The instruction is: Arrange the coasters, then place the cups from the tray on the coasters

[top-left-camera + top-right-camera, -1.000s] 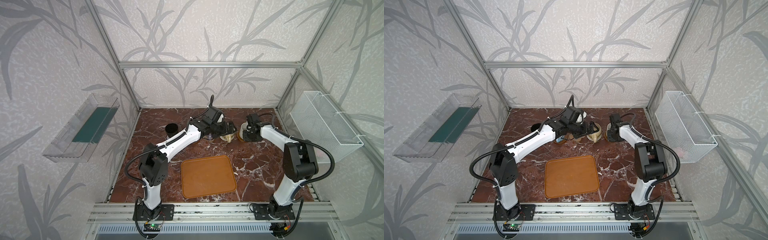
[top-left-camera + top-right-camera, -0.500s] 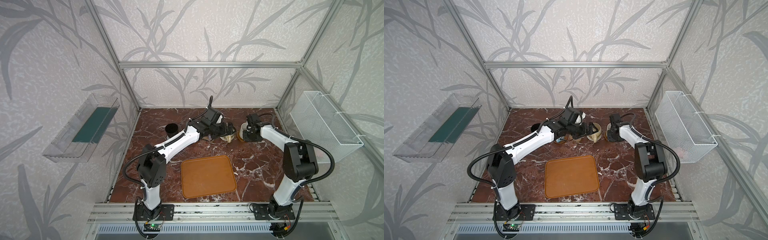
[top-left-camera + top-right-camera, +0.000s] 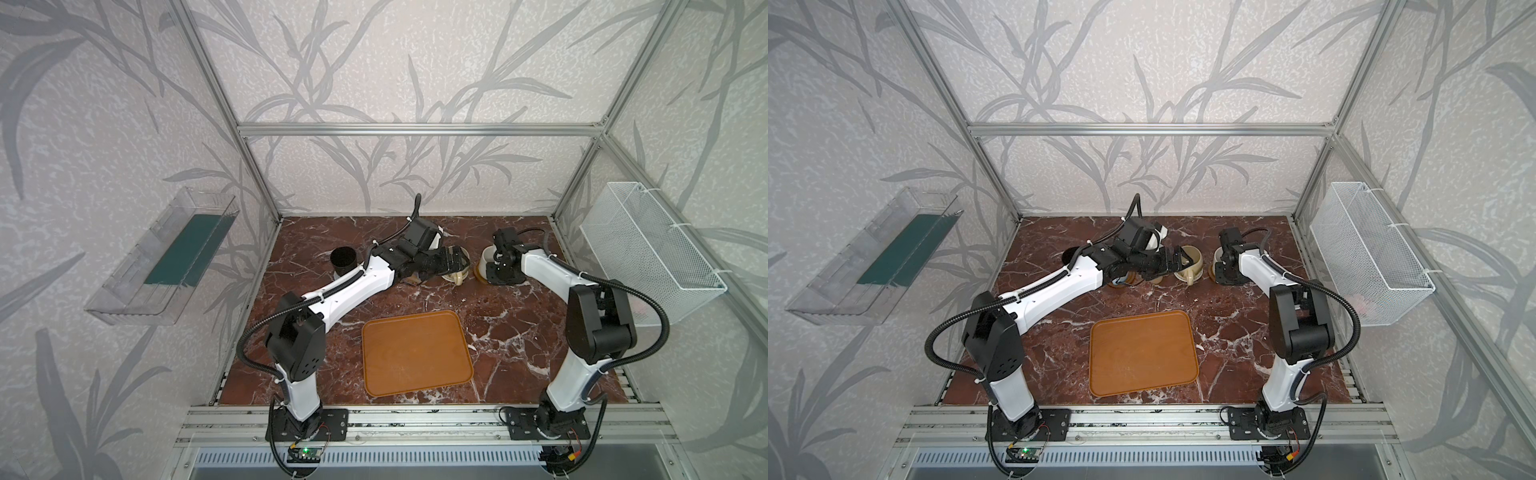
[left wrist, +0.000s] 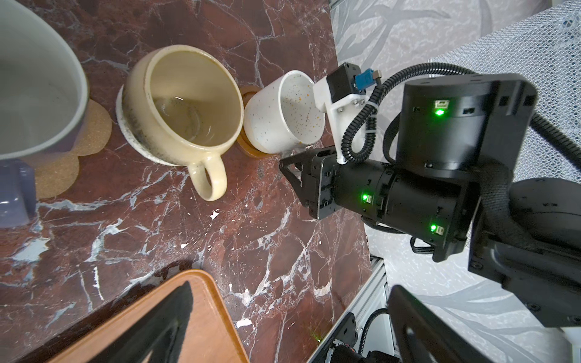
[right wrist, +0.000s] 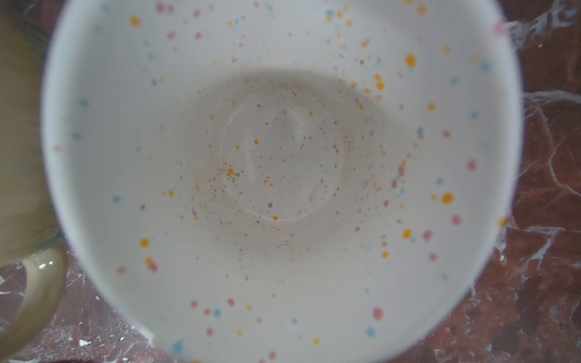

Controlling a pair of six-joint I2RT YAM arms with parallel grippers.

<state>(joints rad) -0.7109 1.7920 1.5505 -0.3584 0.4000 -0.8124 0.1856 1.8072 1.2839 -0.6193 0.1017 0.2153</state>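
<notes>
**Final cup set down as tray stands bare**

The speckled white cup (image 4: 283,116) stands on a brown wooden coaster (image 4: 248,152) beside the tan-yellow cup (image 4: 182,103), across the desk (image 3: 511,332) from the bare tray (image 3: 415,353). The right gripper (image 4: 287,165) crowds its hidden handle, and whether its fingers grip cannot be told. The left gripper (image 3: 456,258) hovers with fingers spread, empty. The next move looks like a clean release and retreat.

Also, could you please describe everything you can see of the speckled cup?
The speckled cup is glossy white ceramic dotted with orange, pink and blue flecks, empty and upright. It stands on a brown wooden coaster, close beside the tan cup. Its handle is hidden. The right claw is at its side; contact is unclear.
</notes>
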